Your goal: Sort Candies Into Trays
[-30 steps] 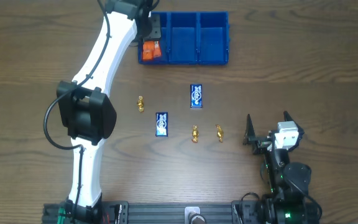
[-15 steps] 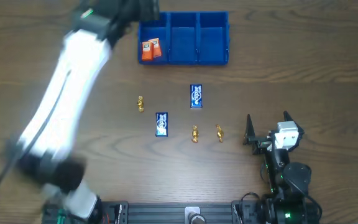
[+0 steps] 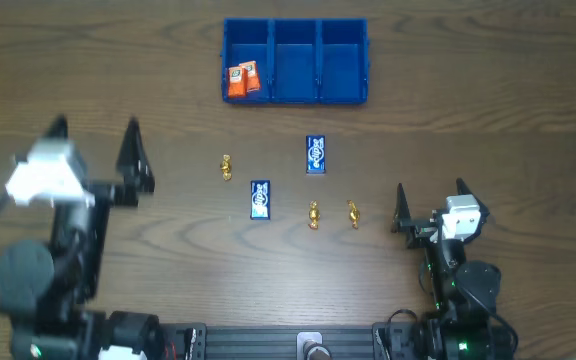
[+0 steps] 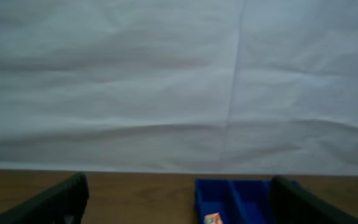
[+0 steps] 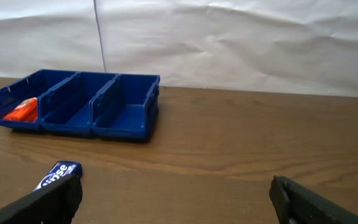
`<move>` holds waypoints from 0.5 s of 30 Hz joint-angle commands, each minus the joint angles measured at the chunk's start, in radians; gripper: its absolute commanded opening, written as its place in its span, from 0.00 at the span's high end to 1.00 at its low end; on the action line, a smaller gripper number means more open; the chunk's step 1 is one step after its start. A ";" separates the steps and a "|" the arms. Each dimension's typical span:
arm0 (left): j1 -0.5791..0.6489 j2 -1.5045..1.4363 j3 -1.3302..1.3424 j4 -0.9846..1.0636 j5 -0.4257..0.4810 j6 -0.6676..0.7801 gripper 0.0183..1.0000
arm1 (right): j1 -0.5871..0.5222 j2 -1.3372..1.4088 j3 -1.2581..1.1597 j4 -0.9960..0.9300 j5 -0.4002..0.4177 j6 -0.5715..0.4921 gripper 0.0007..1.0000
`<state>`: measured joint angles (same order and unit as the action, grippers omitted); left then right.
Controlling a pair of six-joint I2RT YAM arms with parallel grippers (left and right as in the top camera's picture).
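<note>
While both grippers stand open and hold nothing, the left gripper [image 3: 96,128] at the table's left side and the right gripper [image 3: 430,190] close to its own base, the sorting seems to me only begun. The blue tray [image 3: 295,60] has two orange candies [image 3: 242,80] in its left compartment (the middle and right ones are bare). Left to sort on the wooden table [image 3: 508,120] are two blue candies [image 3: 315,155] and three gold candies [image 3: 314,215], all lying apart from the tray.

Soft, even light falls on my bench [image 3: 488,120] from overhead; shadows lie faint, and my fingers [image 5: 48,200] show dark.
</note>
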<state>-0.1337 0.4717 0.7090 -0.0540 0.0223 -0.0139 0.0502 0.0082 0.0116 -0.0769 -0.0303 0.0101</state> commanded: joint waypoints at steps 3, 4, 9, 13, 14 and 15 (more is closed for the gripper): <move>0.080 -0.380 -0.351 0.040 0.111 0.036 0.00 | -0.006 -0.005 -0.004 -0.003 -0.001 -0.004 0.00; 0.082 -0.415 -0.389 0.040 0.122 0.036 0.00 | -0.006 -0.005 -0.004 -0.003 -0.001 -0.004 0.00; 0.084 -0.468 -0.537 0.022 0.156 0.036 0.00 | -0.006 -0.005 -0.004 -0.003 -0.001 -0.004 0.00; 0.084 -0.468 -0.637 0.018 0.154 0.037 0.00 | -0.006 -0.005 -0.004 -0.003 -0.001 -0.004 0.00; 0.084 -0.468 -0.661 0.018 0.154 0.037 0.00 | -0.006 -0.005 -0.004 -0.003 -0.001 -0.004 0.00; 0.084 -0.468 -0.685 0.018 0.154 0.037 0.00 | -0.006 -0.005 -0.004 -0.003 -0.001 -0.004 0.00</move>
<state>-0.0547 0.0154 0.0834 -0.0406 0.1593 0.0051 0.0502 0.0082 0.0116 -0.0769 -0.0303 0.0105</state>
